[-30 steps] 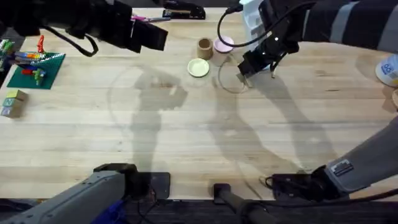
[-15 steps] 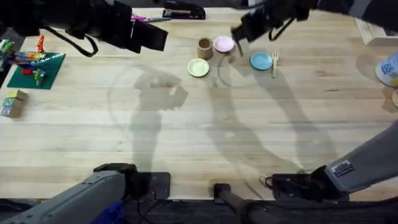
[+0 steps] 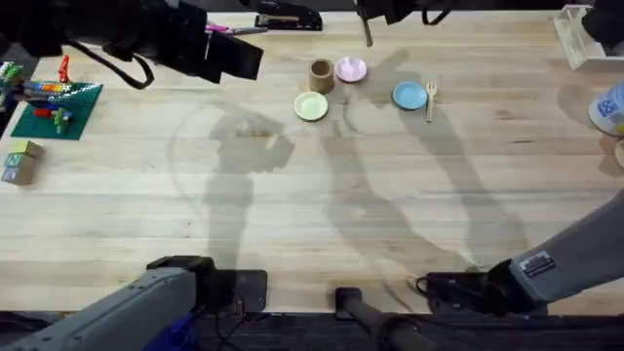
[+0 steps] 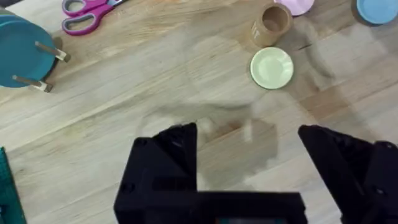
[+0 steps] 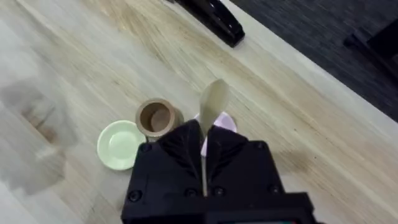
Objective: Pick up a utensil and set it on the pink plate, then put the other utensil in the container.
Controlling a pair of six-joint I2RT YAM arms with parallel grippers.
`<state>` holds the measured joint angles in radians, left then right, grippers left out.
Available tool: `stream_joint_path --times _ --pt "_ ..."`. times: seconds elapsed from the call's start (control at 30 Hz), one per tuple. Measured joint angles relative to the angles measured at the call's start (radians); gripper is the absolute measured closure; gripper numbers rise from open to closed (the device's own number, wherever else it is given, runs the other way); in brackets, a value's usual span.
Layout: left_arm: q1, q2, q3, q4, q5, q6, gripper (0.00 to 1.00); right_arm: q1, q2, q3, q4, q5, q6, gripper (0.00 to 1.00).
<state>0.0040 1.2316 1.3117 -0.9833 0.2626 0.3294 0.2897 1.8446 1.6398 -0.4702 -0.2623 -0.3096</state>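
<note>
Bench (image 3: pixel 322 214), light wood, carried the task's things in a cluster at its far middle.

Container (image 3: pixel 321 74): brown cylindrical cup, upright, just beside the pink plate (image 3: pixel 351 69). The right wrist view looked down into its open mouth (image 5: pixel 155 117); the left wrist view showed its side wall (image 4: pixel 272 23).

Pink plate: whole in the overhead view; in the right wrist view only a sliver (image 5: pixel 224 122) showed behind the hand.

Yellow-green plate (image 3: pixel 311 105): near the container, on the side toward the arms' bases.

Blue plate (image 3: pixel 409 95), with the fork (image 3: pixel 430 100) lying on the bench just beside it.

Spoon (image 5: pixel 212 107): clamped in the right hand (image 5: pixel 204 155), bowl outward, raised above the pink plate and container. Overhead it appeared as a thin dark stick (image 3: pixel 368 34) below the arm at the far edge.

Left hand (image 4: pixel 249 158): fingers spread wide, nothing between them, above bare bench.

Pink scissors (image 4: pixel 87 12) lay near a teal disc (image 4: pixel 22 50).
</note>
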Motion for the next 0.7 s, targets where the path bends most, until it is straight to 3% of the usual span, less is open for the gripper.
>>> stream_joint_path --times 0.37,0.7 --pt "0.0 0.0 0.0 0.0 0.0 0.0 0.006 0.057 0.033 0.05 0.003 0.101 0.005 0.971" --pt "0.0 0.0 0.0 0.0 0.0 0.0 0.006 0.068 0.233 0.128 -0.02 0.129 0.075 0.972"
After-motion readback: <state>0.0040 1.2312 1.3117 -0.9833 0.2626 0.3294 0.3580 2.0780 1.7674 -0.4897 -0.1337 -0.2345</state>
